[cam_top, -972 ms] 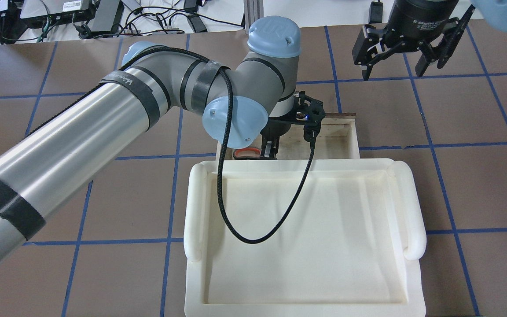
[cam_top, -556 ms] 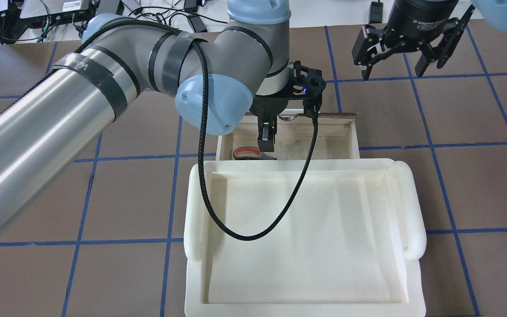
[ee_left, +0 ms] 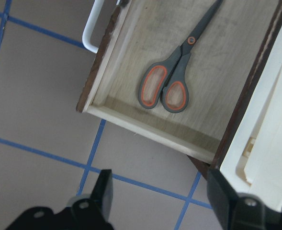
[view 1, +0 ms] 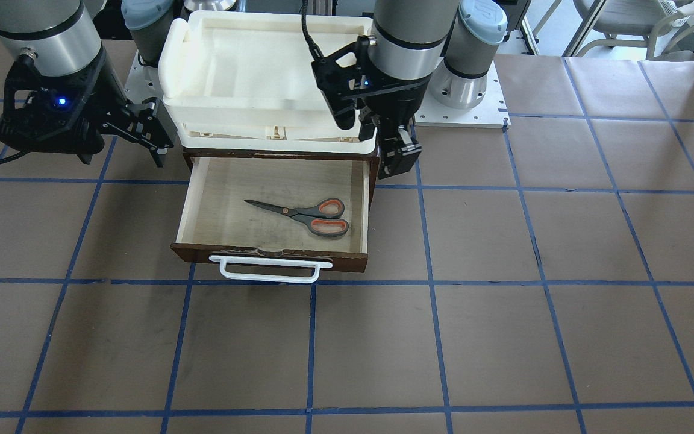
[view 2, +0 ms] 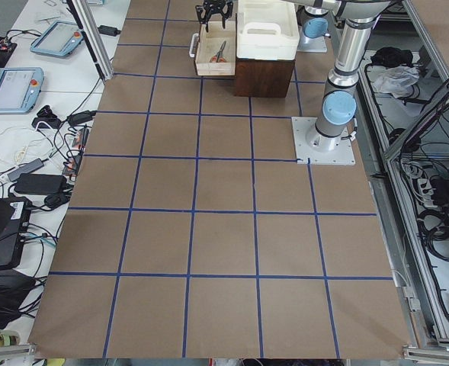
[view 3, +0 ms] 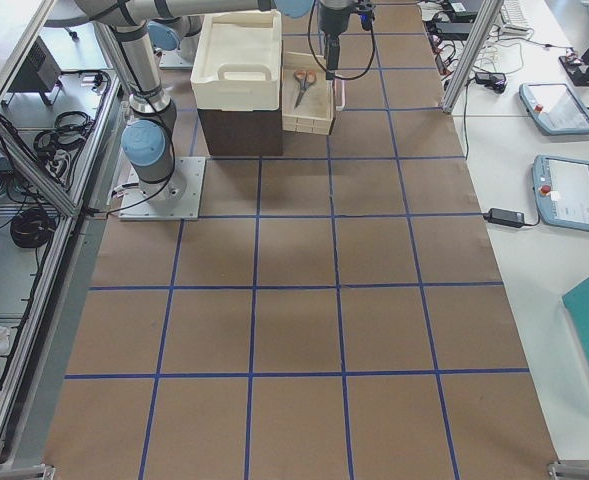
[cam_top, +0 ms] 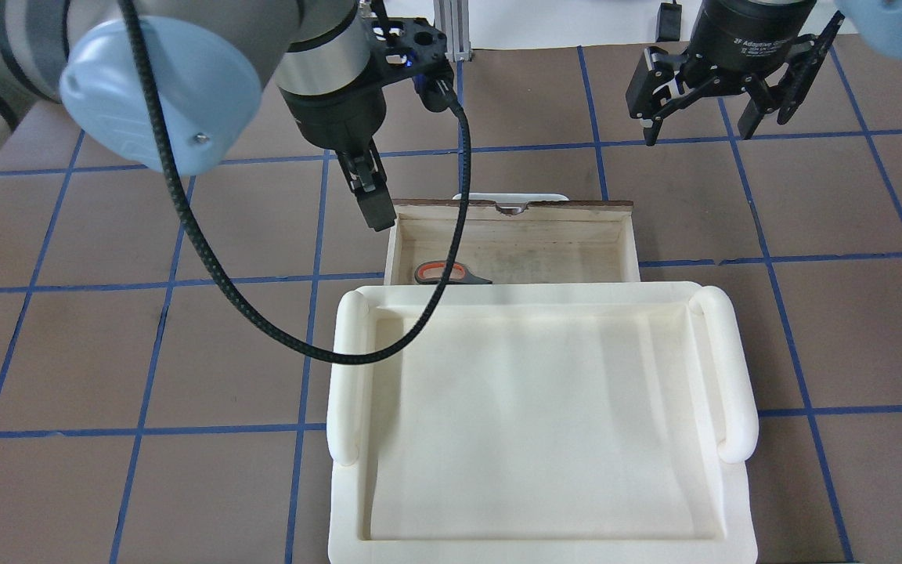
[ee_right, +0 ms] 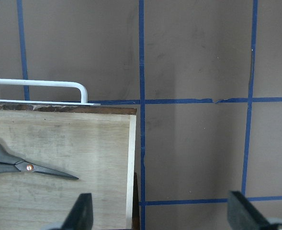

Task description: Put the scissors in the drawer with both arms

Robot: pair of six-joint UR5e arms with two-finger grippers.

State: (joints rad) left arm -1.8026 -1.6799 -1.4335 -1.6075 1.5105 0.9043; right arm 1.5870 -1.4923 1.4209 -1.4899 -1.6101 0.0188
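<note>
The scissors [view 1: 308, 217] lie flat on the drawer [view 1: 275, 258] floor, handles toward its right wall in the front view. The placing looks done to me. My left gripper [view 1: 398, 155] hangs just outside that wall, jaws apart, empty. The right gripper [cam_top: 713, 125], also spread wide, hovers off the drawer's left, well away from the white handle [view 1: 268, 272].

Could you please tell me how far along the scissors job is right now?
Done: the scissors lie flat inside the drawer, free of both hands. In hand: nothing; the left hand hangs open outside the drawer's side wall, and the right hand is open off the other side. Left: the drawer stands pulled out, so pushing it shut is probably what remains.
</note>
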